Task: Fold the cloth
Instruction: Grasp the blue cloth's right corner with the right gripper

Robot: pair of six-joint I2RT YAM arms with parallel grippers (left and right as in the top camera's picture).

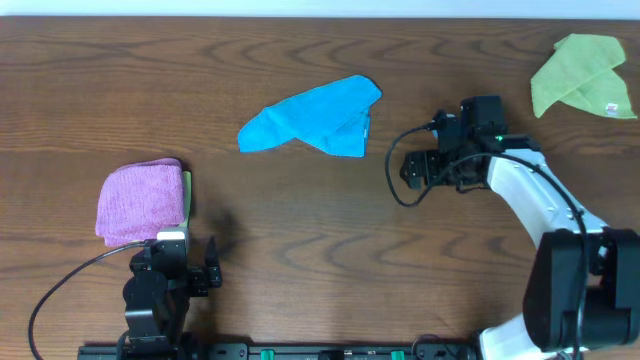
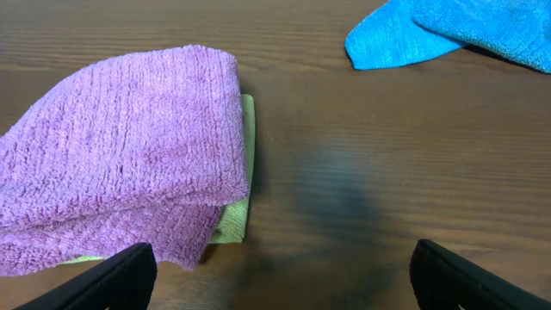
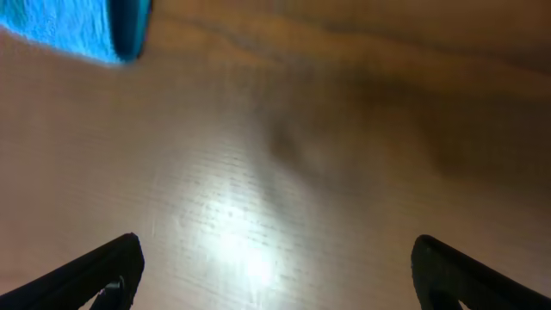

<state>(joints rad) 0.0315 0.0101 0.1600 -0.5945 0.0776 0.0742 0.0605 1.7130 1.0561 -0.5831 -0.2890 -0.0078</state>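
A blue cloth (image 1: 315,117) lies loosely folded at the middle back of the table; its edge shows in the left wrist view (image 2: 448,30) and its corner in the right wrist view (image 3: 77,26). My right gripper (image 1: 412,170) is open and empty, low over bare wood just right of the blue cloth (image 3: 275,267). My left gripper (image 1: 180,272) is open and empty near the front left edge (image 2: 275,275), just in front of a folded pink cloth (image 1: 140,200).
The pink cloth (image 2: 120,146) rests on a folded yellow-green cloth (image 2: 241,172). Another green cloth (image 1: 583,75) lies crumpled at the back right corner. A black cable (image 1: 395,170) loops beside the right arm.
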